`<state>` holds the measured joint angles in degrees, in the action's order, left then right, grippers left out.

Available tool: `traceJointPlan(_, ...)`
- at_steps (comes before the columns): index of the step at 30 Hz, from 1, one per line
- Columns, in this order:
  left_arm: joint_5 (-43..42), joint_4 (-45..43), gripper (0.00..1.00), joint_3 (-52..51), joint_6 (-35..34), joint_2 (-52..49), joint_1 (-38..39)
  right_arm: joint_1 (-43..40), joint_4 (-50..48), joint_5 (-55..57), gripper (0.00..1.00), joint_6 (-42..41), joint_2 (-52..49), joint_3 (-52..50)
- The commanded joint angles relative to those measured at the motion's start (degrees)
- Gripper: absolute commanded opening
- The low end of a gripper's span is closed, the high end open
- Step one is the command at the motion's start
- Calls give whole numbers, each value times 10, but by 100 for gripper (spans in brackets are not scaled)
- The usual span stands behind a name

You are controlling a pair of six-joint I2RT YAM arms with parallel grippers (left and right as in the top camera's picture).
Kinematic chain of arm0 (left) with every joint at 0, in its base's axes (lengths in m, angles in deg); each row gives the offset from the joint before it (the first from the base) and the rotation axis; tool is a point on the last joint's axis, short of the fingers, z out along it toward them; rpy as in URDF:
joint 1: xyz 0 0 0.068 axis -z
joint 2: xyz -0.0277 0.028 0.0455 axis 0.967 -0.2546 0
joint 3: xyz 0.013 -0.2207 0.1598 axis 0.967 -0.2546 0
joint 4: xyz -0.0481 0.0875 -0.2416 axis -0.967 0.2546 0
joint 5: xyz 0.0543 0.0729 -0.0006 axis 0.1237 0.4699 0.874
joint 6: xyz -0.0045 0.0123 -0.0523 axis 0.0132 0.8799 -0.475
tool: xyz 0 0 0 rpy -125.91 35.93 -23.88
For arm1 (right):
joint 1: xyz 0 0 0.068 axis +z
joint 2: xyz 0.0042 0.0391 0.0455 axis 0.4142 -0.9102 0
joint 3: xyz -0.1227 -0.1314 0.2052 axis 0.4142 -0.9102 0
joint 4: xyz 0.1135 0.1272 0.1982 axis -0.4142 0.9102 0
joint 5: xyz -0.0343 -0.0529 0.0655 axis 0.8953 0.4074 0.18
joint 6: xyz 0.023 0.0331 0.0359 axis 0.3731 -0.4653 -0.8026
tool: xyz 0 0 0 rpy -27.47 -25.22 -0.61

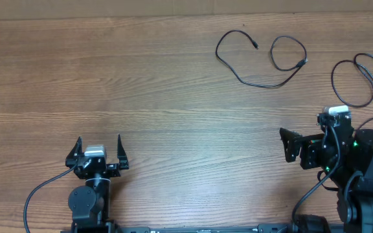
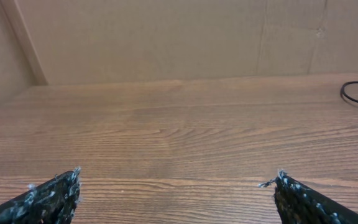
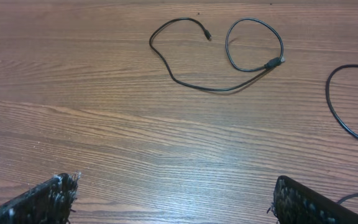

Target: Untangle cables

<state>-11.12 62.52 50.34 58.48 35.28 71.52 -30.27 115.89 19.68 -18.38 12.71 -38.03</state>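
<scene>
One thin black cable (image 1: pixel 258 61) lies alone at the table's back centre-right in a loose S-shape, with a small plug at each end. It also shows in the right wrist view (image 3: pixel 216 62). A second bundle of looped black cable (image 1: pixel 361 77) lies at the far right edge, apart from the first, and partly shows in the right wrist view (image 3: pixel 344 112). I cannot tell if it is one cord or two. My left gripper (image 1: pixel 99 152) (image 2: pixel 178 186) is open and empty near the front left. My right gripper (image 1: pixel 285 145) (image 3: pixel 176 196) is open and empty, in front of the cables.
The wooden table (image 1: pixel 141 84) has a cardboard wall along its back edge (image 2: pixel 166 37). A bit of black cable (image 2: pixel 356 96) shows at the right edge of the left wrist view. The right arm's base (image 1: pixel 368 188) stands at the front right.
</scene>
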Motion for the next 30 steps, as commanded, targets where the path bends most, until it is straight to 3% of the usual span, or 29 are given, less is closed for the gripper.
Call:
traceJointPlan(1,-7,0,100,-2,11,8,1,4,-3,4,100,-2,2,-1)
traceJointPlan(8,-7,0,100,-2,11,8,1,4,-34,1,100,-3,11,-1)
traceJointPlan(15,-7,0,100,-2,11,8,1,4,-219,-36,100,-23,72,-39)
traceJointPlan(20,-7,0,100,-2,11,8,1,4,-400,-36,100,-74,139,-152)
traceJointPlan(24,-7,0,100,-2,11,8,1,5,-644,-35,100,-99,213,-325)
traceJointPlan(30,-7,0,100,-2,11,8,1,18,-704,-2,100,-99,276,-421)
